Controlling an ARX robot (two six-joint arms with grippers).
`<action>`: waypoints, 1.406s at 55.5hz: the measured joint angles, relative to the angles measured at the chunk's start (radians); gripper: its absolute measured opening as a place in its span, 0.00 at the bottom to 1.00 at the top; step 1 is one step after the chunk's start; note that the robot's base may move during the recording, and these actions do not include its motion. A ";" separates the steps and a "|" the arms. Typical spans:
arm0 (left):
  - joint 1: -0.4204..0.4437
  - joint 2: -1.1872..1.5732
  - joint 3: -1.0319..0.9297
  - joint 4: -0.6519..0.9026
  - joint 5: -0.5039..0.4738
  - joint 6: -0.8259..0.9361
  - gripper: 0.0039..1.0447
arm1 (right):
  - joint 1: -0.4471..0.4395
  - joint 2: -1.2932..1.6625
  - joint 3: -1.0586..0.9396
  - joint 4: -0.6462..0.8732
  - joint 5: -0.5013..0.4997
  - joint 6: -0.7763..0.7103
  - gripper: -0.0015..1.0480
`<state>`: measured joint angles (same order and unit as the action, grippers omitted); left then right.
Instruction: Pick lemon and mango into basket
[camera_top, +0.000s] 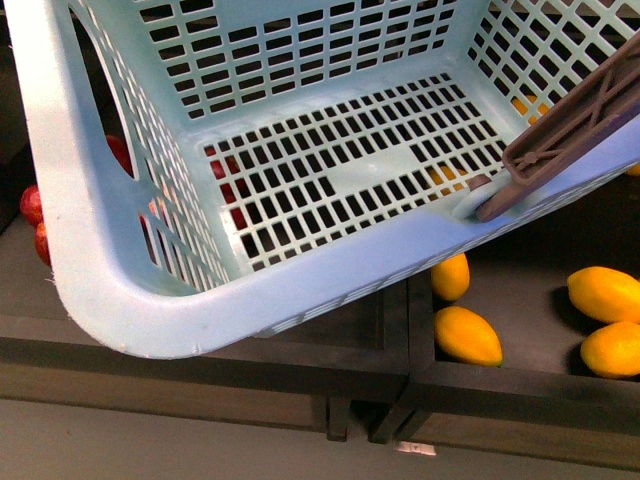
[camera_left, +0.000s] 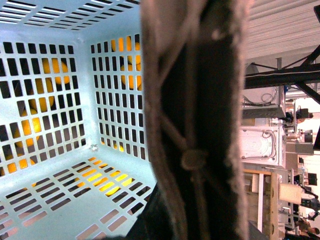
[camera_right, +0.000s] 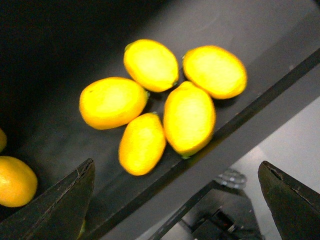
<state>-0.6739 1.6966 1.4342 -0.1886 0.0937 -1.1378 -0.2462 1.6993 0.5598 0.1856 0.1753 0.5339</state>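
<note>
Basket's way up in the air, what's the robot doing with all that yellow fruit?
The robot is gathering fruit. The teal basket hangs tilted above the dark trays, empty so far; its brown handle fills the left wrist view. The right gripper is open above five yellow fruits lying in a tray. Nothing is picked yet.

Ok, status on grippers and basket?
Right gripper open over yellow fruit cluster, holding nothing. Basket empty. Left gripper hidden behind basket handle.
</note>
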 joint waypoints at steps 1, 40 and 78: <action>0.000 0.000 0.000 0.000 0.000 0.000 0.04 | 0.014 0.026 0.022 -0.010 0.002 0.018 0.92; 0.000 0.000 0.000 0.000 -0.001 0.001 0.04 | 0.073 0.547 0.509 -0.196 -0.077 0.664 0.92; 0.000 0.000 0.000 0.000 0.000 0.000 0.04 | 0.085 0.725 0.728 -0.248 -0.098 0.704 0.92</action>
<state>-0.6739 1.6966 1.4342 -0.1886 0.0940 -1.1374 -0.1608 2.4245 1.2877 -0.0624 0.0776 1.2381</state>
